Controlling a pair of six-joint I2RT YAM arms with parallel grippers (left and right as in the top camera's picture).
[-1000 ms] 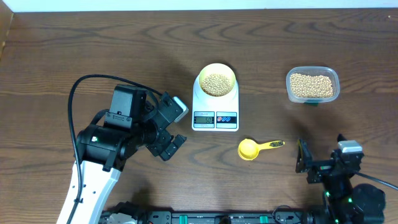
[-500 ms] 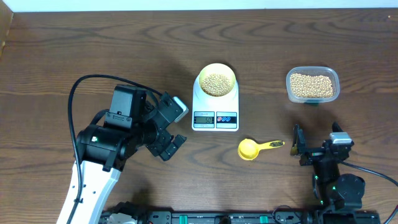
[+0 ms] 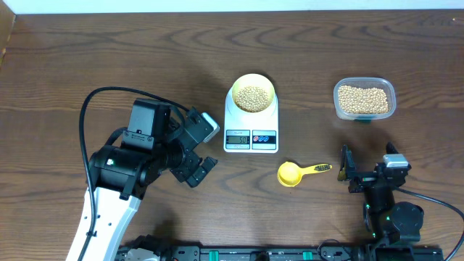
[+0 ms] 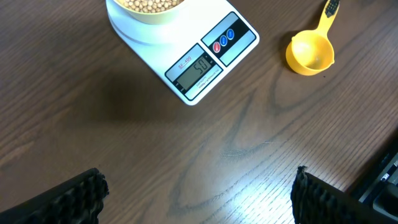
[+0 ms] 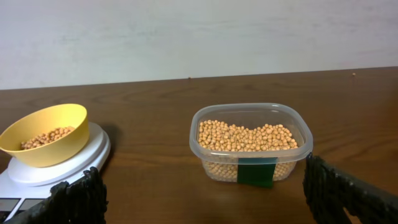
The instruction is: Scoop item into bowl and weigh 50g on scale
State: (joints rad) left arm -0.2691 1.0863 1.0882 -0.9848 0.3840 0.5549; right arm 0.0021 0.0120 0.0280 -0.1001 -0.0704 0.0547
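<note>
The pale-yellow bowl holds tan beans and stands on the white scale, whose display shows digits. The bowl and scale also show in the right wrist view, and the scale in the left wrist view. More beans fill a clear tub. My left gripper is open and empty, left of the scale. My right gripper is open and empty, near the front edge, below the tub.
A bright yellow scoop lies empty on the table between the scale and my right gripper; it also shows in the left wrist view. A black cable loops over the left arm. A wall stands behind the table.
My right gripper moved a little to the left and up the table from a second ago, then stayed still. The left arm, scoop, bowl and scale have not moved.
</note>
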